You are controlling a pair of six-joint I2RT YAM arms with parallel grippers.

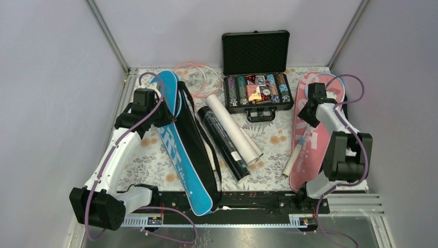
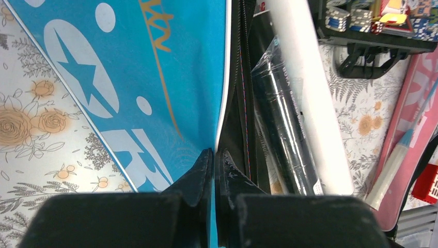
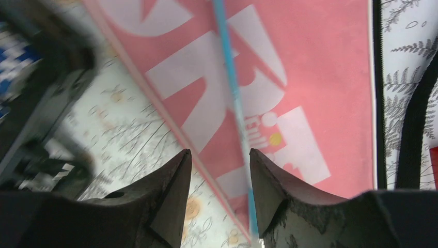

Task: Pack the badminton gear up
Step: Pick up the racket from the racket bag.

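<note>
I'm seeing my left claw [image 2: 216, 153] pinching tight on the white-piped edge of the blue cover [image 2: 155, 77], both fingers pressed together with the edge trapped between them. That cover is lying lengthwise down the left side of the table [image 1: 274, 135]. Its narrow end is reaching the near edge between the arm bases, and its black side is showing along the right of the blue face. Just beside it on the right, the dark tube [image 1: 225, 143] is lying at a slant. The white tube [image 1: 233, 129] is lying alongside it on its right, touching it. Past the wide end of the blue cover, the pink racket [image 1: 195, 78] is resting with its head near the back edge.

Over on the right, I'm holding my right claw [image 3: 219, 155] partly open over the pink cover [image 3: 320, 77], with nothing gripped. The light-blue racket [image 3: 233, 88] is lying on top of that cover, its thin shaft running straight through the gap in my wrist view. The pink cover is stretching along the table's right side. At the back, between the two covers, the black case of poker chips [image 1: 255, 51] is sitting open with its lid up. The left part of my right wrist view is blurring, so I'm not reading any detail there.
</note>
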